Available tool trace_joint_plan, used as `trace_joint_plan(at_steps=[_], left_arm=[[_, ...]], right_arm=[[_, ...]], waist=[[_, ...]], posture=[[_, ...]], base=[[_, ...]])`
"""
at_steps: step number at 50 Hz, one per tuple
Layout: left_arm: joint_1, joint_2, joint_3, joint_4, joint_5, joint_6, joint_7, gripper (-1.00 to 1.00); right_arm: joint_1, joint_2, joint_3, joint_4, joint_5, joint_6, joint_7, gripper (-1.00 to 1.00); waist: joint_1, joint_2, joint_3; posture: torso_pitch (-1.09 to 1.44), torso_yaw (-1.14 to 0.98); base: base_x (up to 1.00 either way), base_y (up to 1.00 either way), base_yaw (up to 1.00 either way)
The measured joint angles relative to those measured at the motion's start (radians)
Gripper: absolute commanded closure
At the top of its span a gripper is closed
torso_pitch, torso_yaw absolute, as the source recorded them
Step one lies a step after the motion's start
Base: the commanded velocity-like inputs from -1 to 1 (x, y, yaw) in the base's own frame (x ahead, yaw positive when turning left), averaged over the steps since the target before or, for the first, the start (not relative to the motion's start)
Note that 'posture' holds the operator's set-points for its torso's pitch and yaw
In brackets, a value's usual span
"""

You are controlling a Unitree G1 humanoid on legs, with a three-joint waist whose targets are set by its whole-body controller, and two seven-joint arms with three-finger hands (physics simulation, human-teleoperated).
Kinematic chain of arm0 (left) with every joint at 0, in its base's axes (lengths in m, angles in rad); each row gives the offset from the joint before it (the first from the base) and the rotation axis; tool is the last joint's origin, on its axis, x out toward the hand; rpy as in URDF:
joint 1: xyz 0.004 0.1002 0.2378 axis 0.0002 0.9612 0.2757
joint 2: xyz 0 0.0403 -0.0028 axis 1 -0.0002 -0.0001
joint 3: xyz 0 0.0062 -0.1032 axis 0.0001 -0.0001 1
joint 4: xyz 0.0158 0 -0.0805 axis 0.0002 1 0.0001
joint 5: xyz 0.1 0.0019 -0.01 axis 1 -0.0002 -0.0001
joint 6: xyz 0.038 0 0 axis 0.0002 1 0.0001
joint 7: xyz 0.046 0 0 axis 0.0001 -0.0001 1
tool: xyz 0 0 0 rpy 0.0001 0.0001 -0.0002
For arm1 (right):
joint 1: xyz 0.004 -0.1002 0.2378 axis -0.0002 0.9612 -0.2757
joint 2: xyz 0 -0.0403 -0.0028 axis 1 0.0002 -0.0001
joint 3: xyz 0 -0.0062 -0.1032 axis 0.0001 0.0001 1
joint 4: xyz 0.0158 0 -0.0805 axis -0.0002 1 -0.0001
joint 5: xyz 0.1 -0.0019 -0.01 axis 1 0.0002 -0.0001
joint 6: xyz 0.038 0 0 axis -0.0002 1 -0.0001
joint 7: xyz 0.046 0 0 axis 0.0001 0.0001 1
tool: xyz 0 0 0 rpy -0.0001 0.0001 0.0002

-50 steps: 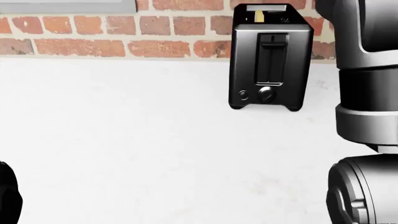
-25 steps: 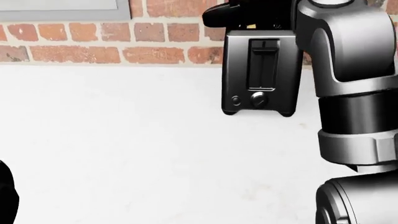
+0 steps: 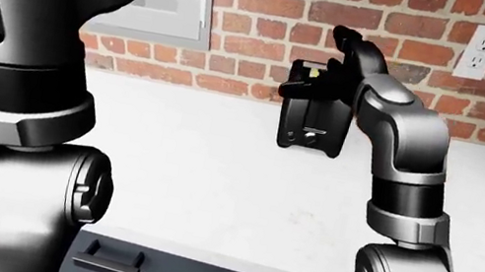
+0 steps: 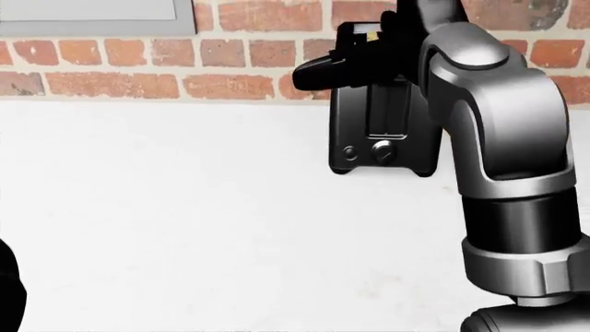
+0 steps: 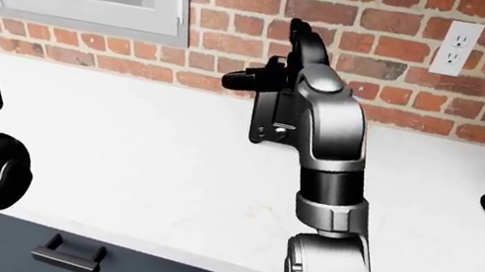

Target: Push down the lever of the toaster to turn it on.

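Right hand at the top of the toaster

The black toaster (image 4: 382, 131) stands on the white tabletop (image 4: 185, 207) against the brick wall (image 4: 138, 69). The right hand (image 4: 364, 59) covers its upper face, fingers (image 4: 318, 72) spread open, hiding the lever.

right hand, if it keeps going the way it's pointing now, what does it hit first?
Most likely the toaster. The right hand sits over its top edge, fingers spread across the upper face where the lever slot starts. Actual contact is unclear, since depth is hard to read. Behind it is the brick wall.
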Motion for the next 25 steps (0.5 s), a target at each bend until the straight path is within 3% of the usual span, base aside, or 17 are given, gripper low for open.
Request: trace_joint_plan(at_steps=[25], left_arm=[[0.008, -0.001, -0.003, -0.010, -0.012, 0.008, 0.009, -1.00]], right_arm=[[0.057, 0.012, -0.004, 0.019, -0.023, -0.011, 0.010, -1.00]], waist=[[0.000, 0.004, 0.000]], posture=[[-0.48, 0.00]], base=[[0.00, 0.00, 0.00]])
